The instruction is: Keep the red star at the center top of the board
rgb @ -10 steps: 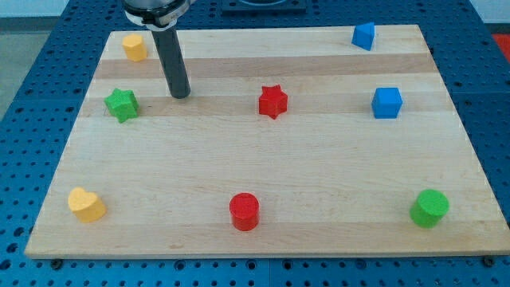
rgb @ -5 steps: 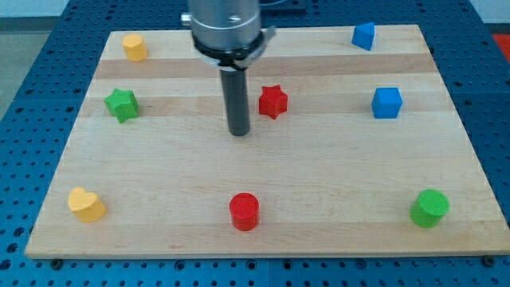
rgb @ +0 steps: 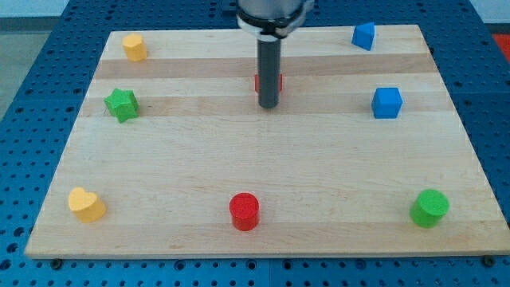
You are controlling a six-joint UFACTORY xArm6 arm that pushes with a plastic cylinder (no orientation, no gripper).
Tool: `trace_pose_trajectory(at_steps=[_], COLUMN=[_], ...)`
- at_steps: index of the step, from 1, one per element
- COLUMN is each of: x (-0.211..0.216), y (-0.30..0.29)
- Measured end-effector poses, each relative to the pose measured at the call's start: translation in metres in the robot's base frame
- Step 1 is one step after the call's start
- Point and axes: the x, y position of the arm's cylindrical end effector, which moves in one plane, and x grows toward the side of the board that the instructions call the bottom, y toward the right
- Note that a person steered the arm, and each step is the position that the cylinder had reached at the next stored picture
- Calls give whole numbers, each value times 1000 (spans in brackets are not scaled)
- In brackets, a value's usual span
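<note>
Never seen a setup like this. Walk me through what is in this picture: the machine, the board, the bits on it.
One camera looks down at a pale wooden board on a blue perforated table. The machine is a robot arm ending in a straight dark rod; my tip rests on the board and only pushes, holding nothing. It stands directly in front of the red star block, mostly hiding it, near the centre top. Also on the board: a yellow block, a green star, a yellow heart, a red cylinder, a green cylinder and two blue blocks.
</note>
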Motion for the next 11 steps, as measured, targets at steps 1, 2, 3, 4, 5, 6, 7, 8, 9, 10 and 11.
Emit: trace_pose_trajectory(at_steps=[1,2,3,4,5,6,7,8,9,10,11], x=[-5,-13,-14,-17,-43,-74,-100,-131,-143,-127,-61], y=[-3,-3,11,22,22,22,21,16,16,16,16])
